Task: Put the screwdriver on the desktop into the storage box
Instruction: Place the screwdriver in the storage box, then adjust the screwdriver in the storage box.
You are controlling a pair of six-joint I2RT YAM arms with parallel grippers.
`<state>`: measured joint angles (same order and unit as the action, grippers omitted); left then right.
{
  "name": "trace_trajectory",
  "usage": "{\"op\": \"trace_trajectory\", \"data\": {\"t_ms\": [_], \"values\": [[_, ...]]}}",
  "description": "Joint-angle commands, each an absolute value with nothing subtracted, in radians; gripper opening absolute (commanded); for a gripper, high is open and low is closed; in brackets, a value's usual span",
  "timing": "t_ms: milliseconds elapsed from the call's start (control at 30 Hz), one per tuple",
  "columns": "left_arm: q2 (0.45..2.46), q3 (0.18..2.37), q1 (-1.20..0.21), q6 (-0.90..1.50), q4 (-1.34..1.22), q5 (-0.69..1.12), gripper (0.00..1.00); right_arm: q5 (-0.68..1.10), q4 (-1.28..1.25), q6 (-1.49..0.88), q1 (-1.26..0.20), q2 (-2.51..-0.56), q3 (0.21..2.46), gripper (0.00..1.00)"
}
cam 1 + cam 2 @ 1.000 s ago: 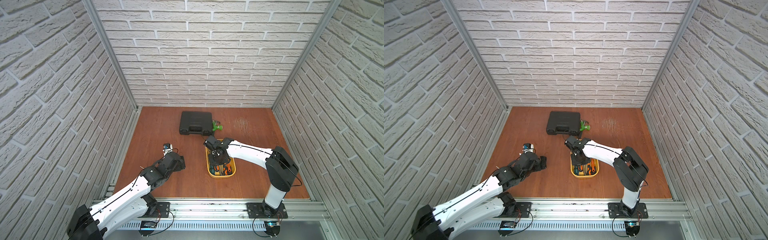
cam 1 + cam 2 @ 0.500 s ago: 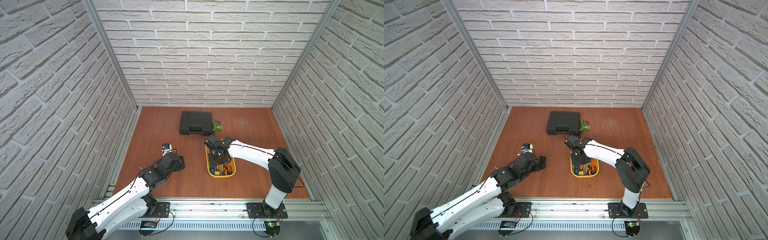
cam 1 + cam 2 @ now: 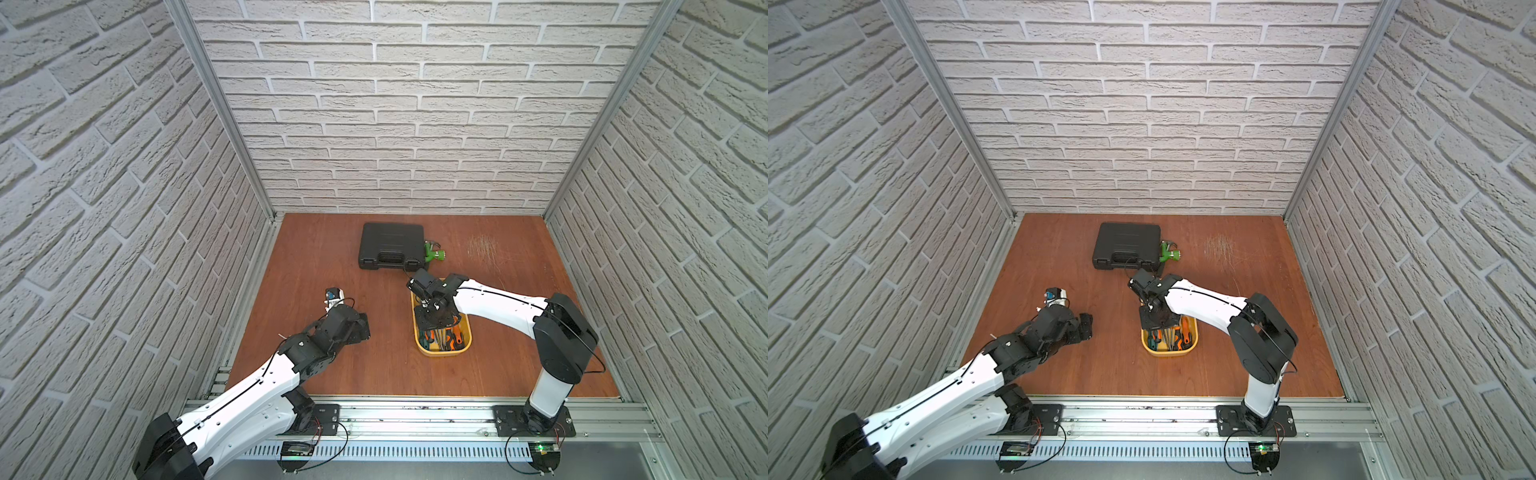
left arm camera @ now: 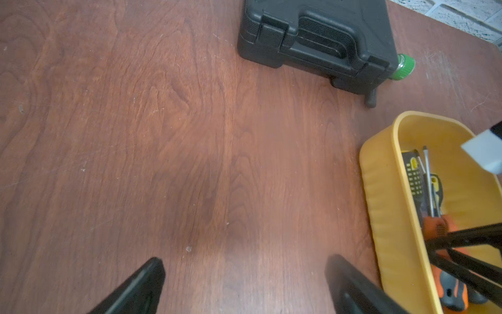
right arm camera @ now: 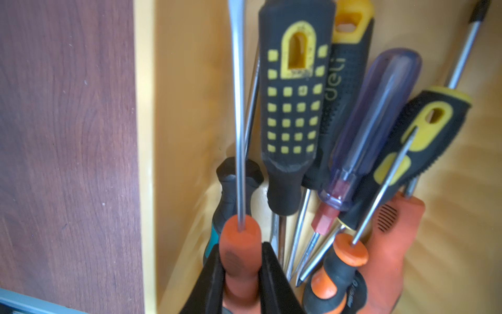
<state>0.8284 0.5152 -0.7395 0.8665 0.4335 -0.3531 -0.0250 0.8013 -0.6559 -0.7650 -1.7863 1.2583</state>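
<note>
- Right gripper (image 5: 241,252) is clamping the orange handle of the screwdriver (image 5: 240,233), with one jaw pressing on each side of the handle.
- Over the last second the right arm is holding nearly the same station above the storage box (image 3: 443,354). The grip is not widening yet.
- Left gripper (image 4: 244,259) is standing wide open and empty over bare desktop (image 3: 332,257). It is staying just beside the box without touching it, and its position is hardly changing.
- Judgement: the carry appears complete. The screwdriver is already inside the box outline, so only lowering and releasing remain for this tool.
- The handle is sitting between the jaws, and the steel shaft is running straight ahead of the fingertips. It is lying along the inside of the box wall (image 5: 144,136) that borders the desktop.
- The other screwdrivers (image 5: 296,108) are lying in the box just beside the held one. Whether the held tool is touching them or the box floor cannot be told.
</note>
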Motion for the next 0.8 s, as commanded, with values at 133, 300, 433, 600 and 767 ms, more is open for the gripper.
{"op": "trace_trajectory", "data": {"t_ms": [133,300,433,600,767], "values": [[0.852,0.526,-0.734,0.857,0.402,-0.337,0.97,-0.028,0.768,-0.652,-0.773,-1.760,1.253,0.46],[0.873,0.528,-0.734,0.860,0.395,-0.328,0.97,-0.048,0.768,-0.658,-0.776,-1.705,1.240,0.53],[0.859,0.522,-0.734,0.859,0.397,-0.329,0.98,-0.069,0.749,-0.663,-0.782,-1.631,1.207,0.57],[0.842,0.512,-0.734,0.859,0.402,-0.338,0.98,-0.101,0.717,-0.677,-0.782,-1.532,1.164,0.58],[0.840,0.526,-0.734,0.861,0.409,-0.331,0.98,-0.152,0.703,-0.696,-0.782,-1.446,1.131,0.56]]}}
